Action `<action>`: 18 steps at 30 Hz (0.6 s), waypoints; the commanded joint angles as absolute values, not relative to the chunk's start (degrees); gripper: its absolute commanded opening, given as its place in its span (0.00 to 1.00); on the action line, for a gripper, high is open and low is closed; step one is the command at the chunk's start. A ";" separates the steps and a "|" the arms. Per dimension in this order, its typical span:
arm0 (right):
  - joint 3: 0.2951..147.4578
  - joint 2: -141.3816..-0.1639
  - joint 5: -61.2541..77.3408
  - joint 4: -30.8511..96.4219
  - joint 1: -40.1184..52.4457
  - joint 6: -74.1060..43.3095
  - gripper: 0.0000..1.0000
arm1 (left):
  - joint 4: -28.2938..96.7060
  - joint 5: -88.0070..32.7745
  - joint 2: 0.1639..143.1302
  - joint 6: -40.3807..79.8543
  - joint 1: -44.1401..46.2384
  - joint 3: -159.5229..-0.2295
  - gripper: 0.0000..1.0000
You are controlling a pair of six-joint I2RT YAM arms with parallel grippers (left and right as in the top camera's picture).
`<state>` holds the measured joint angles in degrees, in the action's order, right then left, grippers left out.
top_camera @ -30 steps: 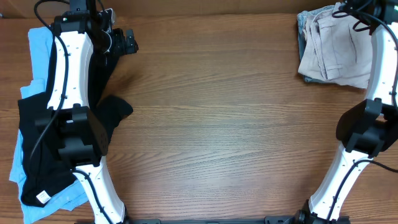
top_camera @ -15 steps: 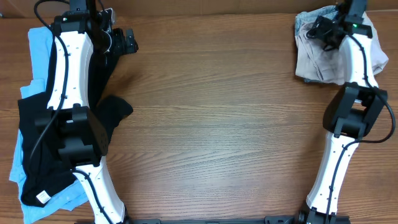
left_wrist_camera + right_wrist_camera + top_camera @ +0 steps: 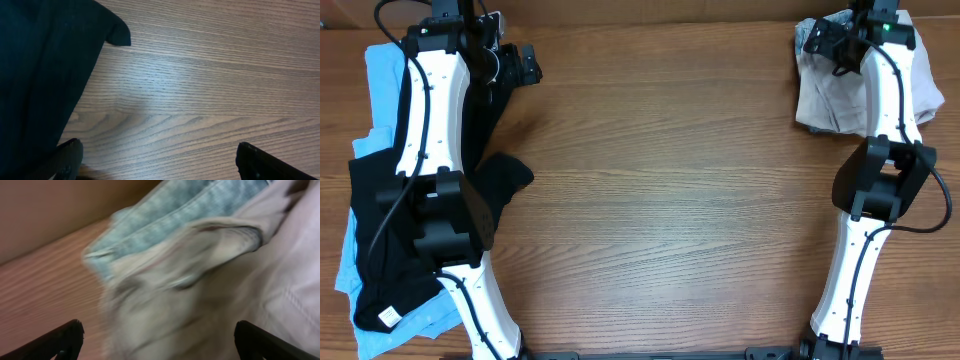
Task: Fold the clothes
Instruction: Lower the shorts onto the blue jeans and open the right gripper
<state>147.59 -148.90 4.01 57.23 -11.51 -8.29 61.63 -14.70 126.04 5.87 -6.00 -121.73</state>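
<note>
A pile of clothes lies at the left: a black garment (image 3: 380,250) on top of a light blue one (image 3: 388,78). The black garment also shows at the left of the left wrist view (image 3: 45,65). My left gripper (image 3: 525,65) is open and empty over bare wood beside the black cloth; in the left wrist view it shows at the bottom (image 3: 159,162). At the far right corner lies a stack of beige trousers (image 3: 830,95) over a blue denim piece (image 3: 807,30). My right gripper (image 3: 825,42) is open above that stack, over beige cloth (image 3: 200,295) and denim (image 3: 190,205).
The wooden table (image 3: 670,200) runs between the two piles. Its far edge lies just behind both grippers. Both white arms rise from bases at the front edge.
My right arm has swung left and in over the beige stack, its gripper now at the stack's left top corner. The left arm has not moved.
</note>
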 commanded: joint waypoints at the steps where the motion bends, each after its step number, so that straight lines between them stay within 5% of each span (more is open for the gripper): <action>1: 154.45 -137.19 6.09 60.53 -10.15 -7.01 1.00 | 61.43 -14.39 125.99 6.24 -5.56 -121.23 1.00; 18: 157.58 -109.67 6.13 86.39 -0.62 -4.71 1.00 | 61.43 -14.39 125.99 6.24 -5.56 -121.23 1.00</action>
